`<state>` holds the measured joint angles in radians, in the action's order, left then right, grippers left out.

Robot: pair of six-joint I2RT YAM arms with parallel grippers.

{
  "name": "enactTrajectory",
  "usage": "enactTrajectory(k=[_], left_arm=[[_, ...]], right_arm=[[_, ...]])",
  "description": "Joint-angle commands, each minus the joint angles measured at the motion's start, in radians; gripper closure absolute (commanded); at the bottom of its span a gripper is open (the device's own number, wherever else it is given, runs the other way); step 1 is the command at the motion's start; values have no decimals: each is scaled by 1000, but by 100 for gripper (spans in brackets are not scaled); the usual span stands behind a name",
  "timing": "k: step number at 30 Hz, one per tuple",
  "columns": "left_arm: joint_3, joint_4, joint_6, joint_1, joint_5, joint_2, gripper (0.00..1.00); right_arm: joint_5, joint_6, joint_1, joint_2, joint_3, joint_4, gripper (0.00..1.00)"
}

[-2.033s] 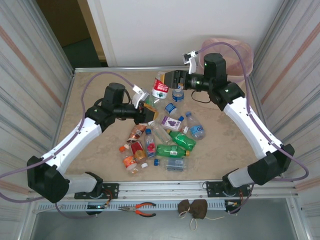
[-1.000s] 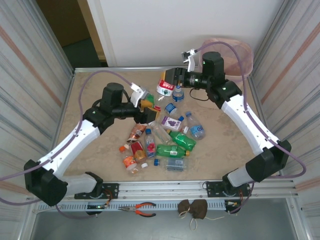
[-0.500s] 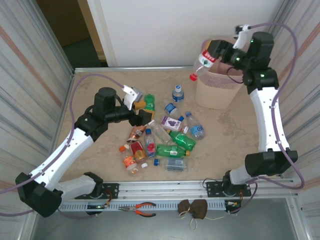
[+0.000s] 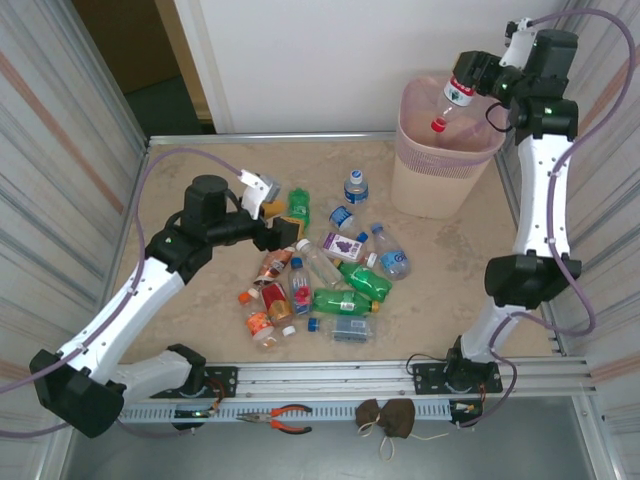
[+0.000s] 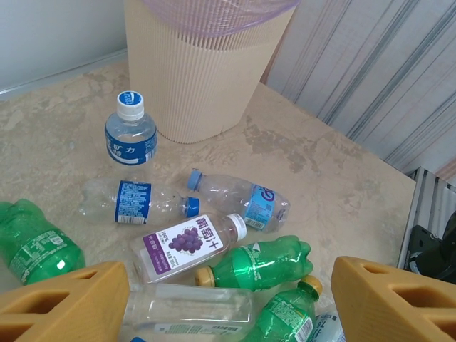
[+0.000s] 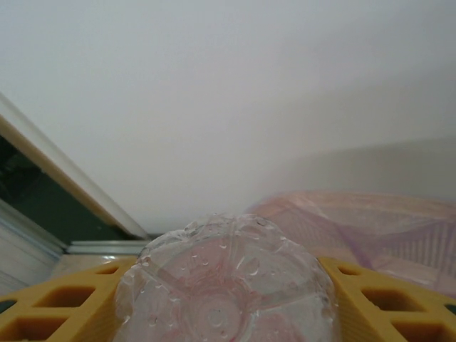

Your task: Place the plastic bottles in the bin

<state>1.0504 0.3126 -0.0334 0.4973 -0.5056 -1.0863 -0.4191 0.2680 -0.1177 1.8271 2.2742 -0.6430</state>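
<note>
**One bottle over the bin, pile left to clear**

The table (image 4: 450,270) carries most of the remaining work. The bin (image 4: 445,165) stands at the far right corner with its liner in; what it holds can't be made out from above.

The right gripper (image 4: 480,75) is high over the bin mouth, clamped on a clear bottle (image 4: 455,98) that hangs red cap down over the opening (right wrist view: bottle base wedged between both fingers). Judged one release away from a drop-in.

The left gripper (image 4: 272,215) hovers well above the table, at the left edge of the pile (image 4: 325,280), jaws wide with nothing in them. Its wrist view looks out between the fingers onto the bottles.

The pile is a dozen-plus bottles lying mid-table, apart from the bin. An upright blue-label bottle (image 4: 355,187) stands nearest the bin's base.

Progress, judged: the bulk is not yet binned, and many single-bottle trips are left.
</note>
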Motion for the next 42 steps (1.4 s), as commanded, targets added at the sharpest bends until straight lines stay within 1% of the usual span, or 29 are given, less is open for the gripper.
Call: enactTrajectory(k=[1,7,18,24,32,36,42], left_arm=[[-14,22,23,-12,19,39,25],[-18,49,26,-20,53,46,25],[-21,86,43,-25,73,42,25],[-26,88,42,-28,78,40,25],[-17,94,39,-31,79,34,25],[-10,100,39,-32,87,35,25],[3,117,31,-32,104,35,25]], right_arm=[[71,-111,0,70,67,-124,41],[144,-161,1,187,125,-228,41],[188,-193,9,375,128,-367,41],[231,-219,16,460,141,-424,41],[273,-234,19,565,184,-466,37],[285,-234,22,590,204,-465,33],[294,-227,26,576,248,-470,21]])
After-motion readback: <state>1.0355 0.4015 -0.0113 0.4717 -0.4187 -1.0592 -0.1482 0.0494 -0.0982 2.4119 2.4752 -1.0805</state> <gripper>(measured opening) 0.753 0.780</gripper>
